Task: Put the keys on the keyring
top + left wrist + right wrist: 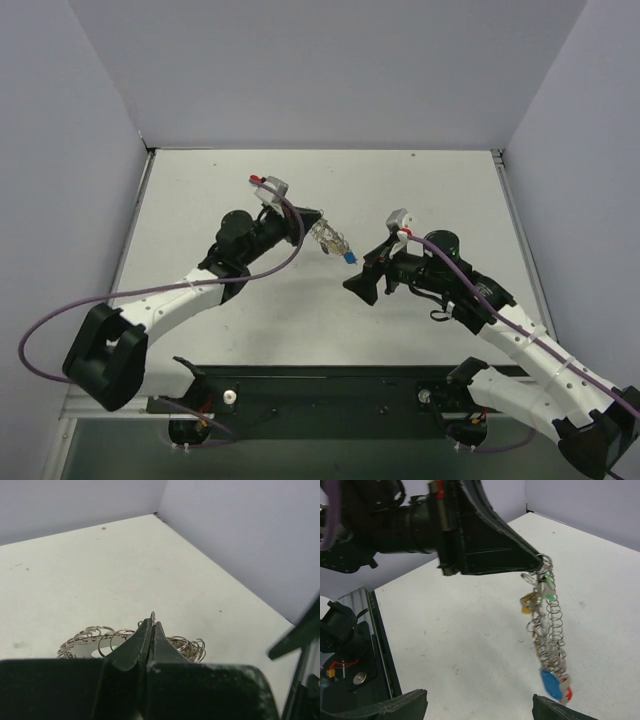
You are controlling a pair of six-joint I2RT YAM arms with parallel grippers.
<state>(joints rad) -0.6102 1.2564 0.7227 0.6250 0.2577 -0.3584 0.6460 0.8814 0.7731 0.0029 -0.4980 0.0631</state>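
My left gripper (322, 226) is shut on the top edge of the keyring (331, 240) and holds it up off the table. In the right wrist view the keyring (549, 625) hangs down from the left gripper's tip (541, 560) as a silvery coil. On it are a green key (547, 585), a yellow key (527, 602), a blue key (551, 684) and a red key (566, 694). My right gripper (480, 706) is open and empty, a little short of the ring's lower end. The left wrist view shows the coil (186, 644) pinched at the jaw tips (153, 622).
Grey walls close in the white table (420, 190) at the back and both sides. A black base rail (330, 385) runs along the near edge. A dark finger of the right gripper (295, 635) shows at the right edge of the left wrist view.
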